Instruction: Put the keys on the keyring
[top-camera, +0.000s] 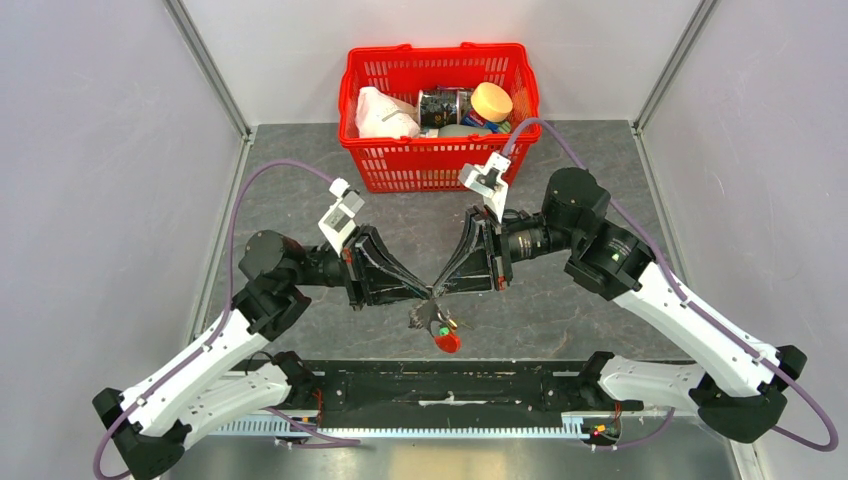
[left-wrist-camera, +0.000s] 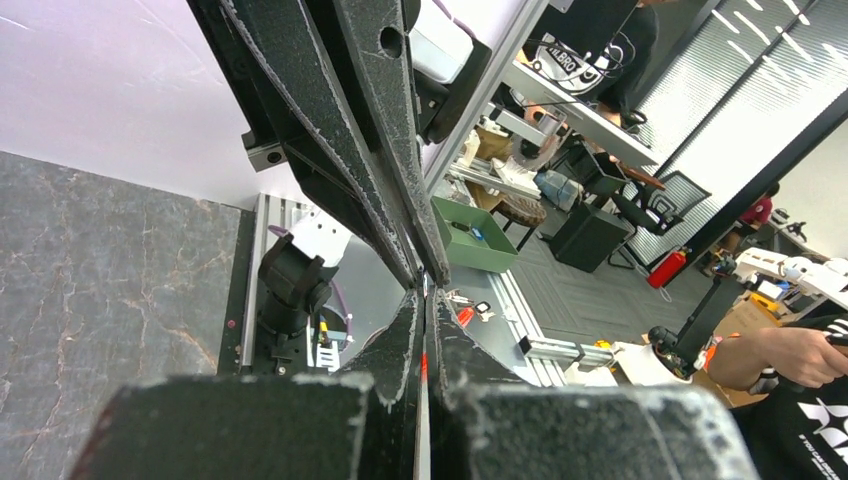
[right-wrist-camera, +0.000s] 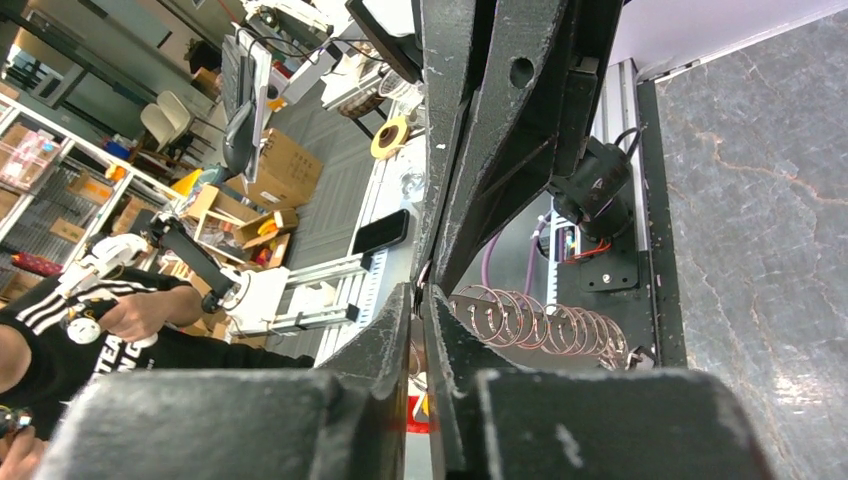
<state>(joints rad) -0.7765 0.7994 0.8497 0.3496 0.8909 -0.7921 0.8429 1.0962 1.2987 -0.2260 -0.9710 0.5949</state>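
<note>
The keyring (top-camera: 447, 342) is showing its glossy red oval tag high above the grey marbled worktop (top-camera: 560, 310), just below the spot where both tools are meeting tip to tip. The keys (top-camera: 430, 318) are bunching above the tag as small flat metal pieces, with one green speck among them; they are hanging.

The left tool (top-camera: 425, 292) is pressing its rough black fingers together on a metal sliver (left-wrist-camera: 422, 420), too thin to say whether it is key or ring. The right tool (top-camera: 438, 290) is leaving a narrow slit, and I cannot tell if it is gripping anything.

Open worktop is stretching toward the red mesh basket (top-camera: 430, 165) at the far edge, while the black rail (top-camera: 450, 385) is lying close by at the near edge.
</note>
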